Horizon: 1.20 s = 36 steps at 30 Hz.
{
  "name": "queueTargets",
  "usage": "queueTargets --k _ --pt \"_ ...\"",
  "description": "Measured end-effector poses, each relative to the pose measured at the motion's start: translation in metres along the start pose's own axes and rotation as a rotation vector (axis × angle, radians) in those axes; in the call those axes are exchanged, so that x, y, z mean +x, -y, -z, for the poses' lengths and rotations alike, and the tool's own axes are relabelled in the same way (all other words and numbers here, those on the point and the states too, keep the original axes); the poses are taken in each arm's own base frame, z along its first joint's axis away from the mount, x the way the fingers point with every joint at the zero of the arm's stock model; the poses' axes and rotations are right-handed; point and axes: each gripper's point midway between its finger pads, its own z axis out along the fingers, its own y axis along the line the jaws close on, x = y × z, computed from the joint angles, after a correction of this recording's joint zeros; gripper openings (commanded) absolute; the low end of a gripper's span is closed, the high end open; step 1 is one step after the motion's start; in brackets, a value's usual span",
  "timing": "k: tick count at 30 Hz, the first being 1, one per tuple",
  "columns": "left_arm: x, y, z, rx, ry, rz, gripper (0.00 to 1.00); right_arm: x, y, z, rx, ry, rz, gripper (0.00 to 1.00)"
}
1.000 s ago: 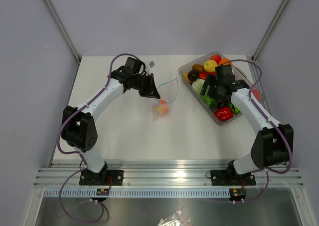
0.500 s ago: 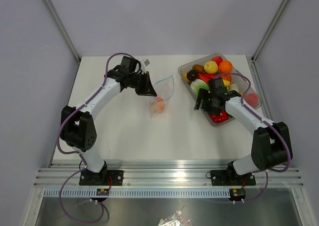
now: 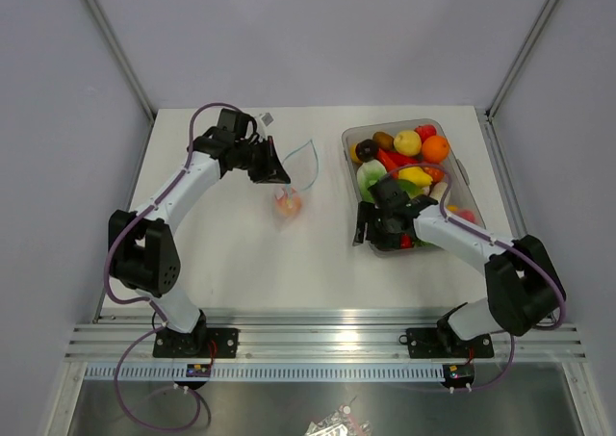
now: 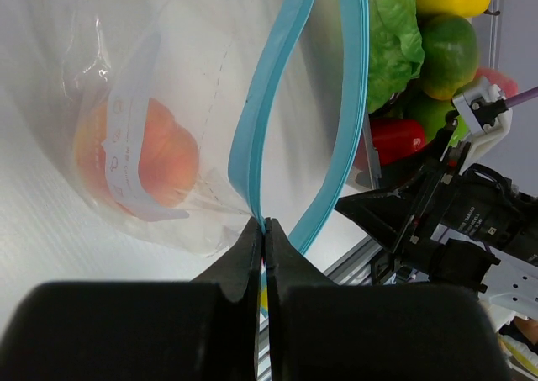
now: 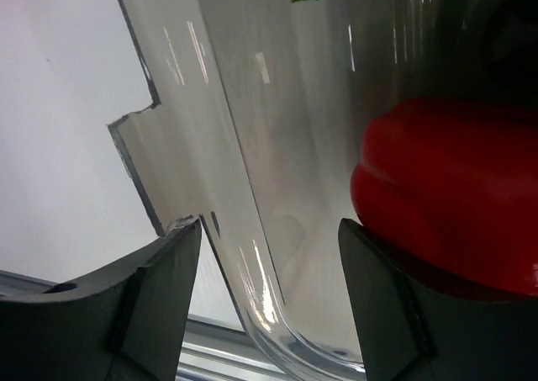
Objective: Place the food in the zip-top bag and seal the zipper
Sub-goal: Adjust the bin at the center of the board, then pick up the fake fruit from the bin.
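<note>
Top external view: the arm bases sit at the near edge of the white counter (image 3: 241,263). Nearest of the working ends are the right fingers (image 3: 363,230), at the near left corner of the clear tray (image 5: 227,171). The right wrist view shows them spread and gripping nothing. The tray wall stands in the gap, with one finger outside over the counter and the other inside, just beside a red pepper (image 5: 454,187). Whether that finger touches the pepper cannot be told. Farther out on the left, the left fingers (image 3: 273,169) are pressed together on the zipper (image 4: 267,120), pinching the light blue strip at one end of the mouth. Beyond the pinch the two sides of the strip spread apart, so the zip-top bag (image 3: 300,171) is open and unsealed. The bag hangs from the pinch down toward the counter, well apart from the tray. One piece of food, a pink-yellow peach (image 3: 288,203), lies at the bottom of the bag, partly behind a white printed label. The other food is in the tray, with green lettuce (image 3: 371,178) by the left wall. Toward the far end are a yellow fruit (image 3: 408,142) and, in the far right corner, a round orange (image 3: 435,148).
</note>
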Motion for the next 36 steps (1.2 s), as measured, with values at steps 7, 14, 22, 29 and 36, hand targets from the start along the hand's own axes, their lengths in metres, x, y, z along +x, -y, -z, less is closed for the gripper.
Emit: queueTargets --k 7,14,22,29,36 --pt "0.005 -0.003 -0.002 -0.002 -0.006 0.013 0.00 -0.012 0.003 0.045 0.012 0.092 0.000 0.79" --pt "0.000 -0.001 -0.003 0.008 0.010 0.023 0.00 -0.140 -0.028 0.099 0.018 0.393 -0.017 0.81" --pt "-0.001 0.001 -0.003 0.009 0.014 0.041 0.00 -0.243 0.007 0.044 0.128 0.426 -0.114 0.84" --pt "-0.004 0.001 -0.002 0.002 0.015 0.041 0.00 -0.265 0.005 -0.009 0.131 0.367 -0.103 0.85" --pt "-0.004 0.000 -0.003 -0.002 0.009 0.045 0.00 -0.265 0.006 -0.043 0.127 0.313 -0.102 0.86"
